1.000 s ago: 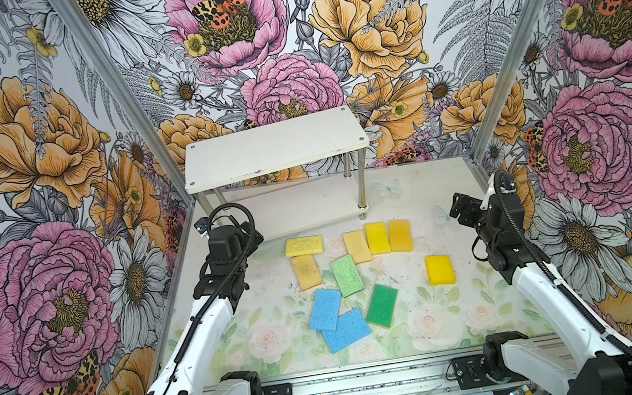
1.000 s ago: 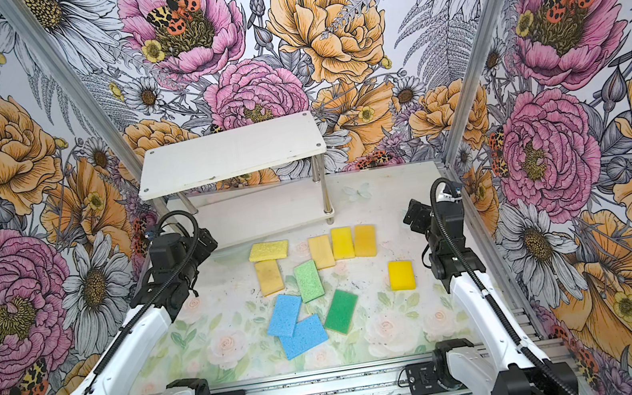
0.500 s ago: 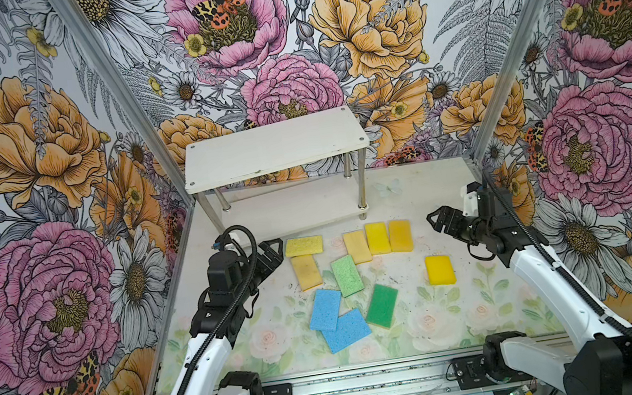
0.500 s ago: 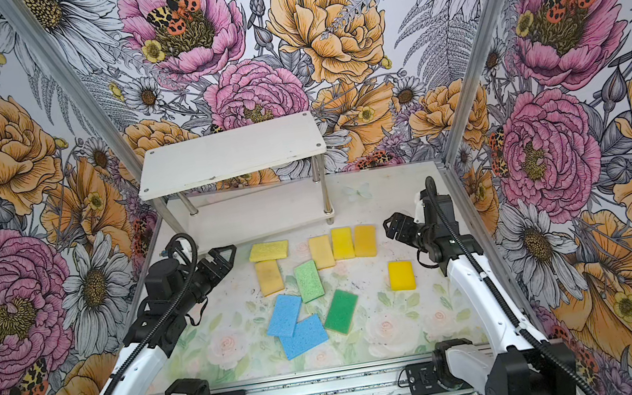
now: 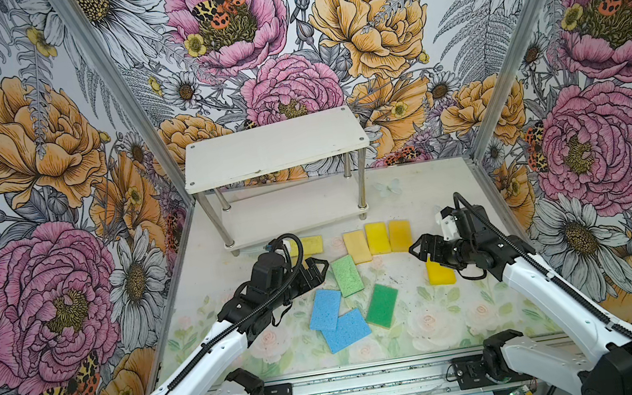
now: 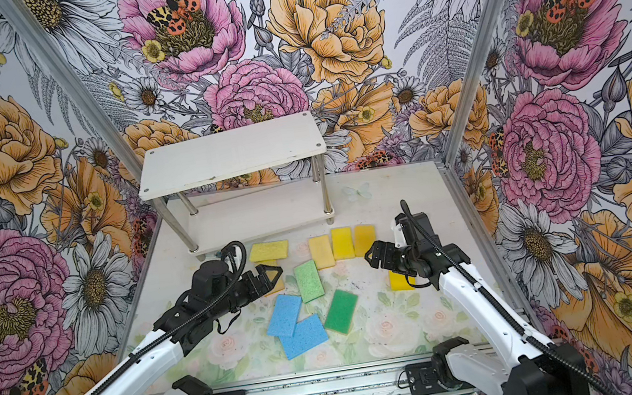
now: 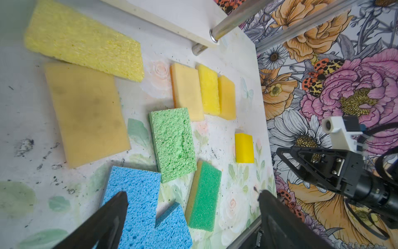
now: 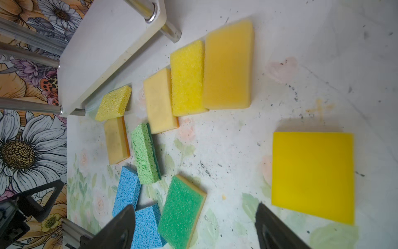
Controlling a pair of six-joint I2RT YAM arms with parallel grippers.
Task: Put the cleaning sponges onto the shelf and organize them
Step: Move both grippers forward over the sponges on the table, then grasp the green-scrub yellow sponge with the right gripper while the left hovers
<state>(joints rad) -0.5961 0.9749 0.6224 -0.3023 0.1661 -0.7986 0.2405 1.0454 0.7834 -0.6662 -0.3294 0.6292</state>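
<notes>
Ten cleaning sponges [image 5: 348,273] lie scattered on the tabletop [image 5: 410,193] just in front of the shelf [image 5: 274,150]. Left gripper [image 5: 314,274] hangs over a tan sponge [image 7: 86,112], right gripper [image 5: 419,255] beside the bright yellow sponge [image 5: 440,273], both spread wide, holding nothing.

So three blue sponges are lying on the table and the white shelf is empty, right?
Not quite. Only two blue sponges lie on the table, not three. Both top views show the pair touching each other. The white shelf is indeed empty.
</notes>
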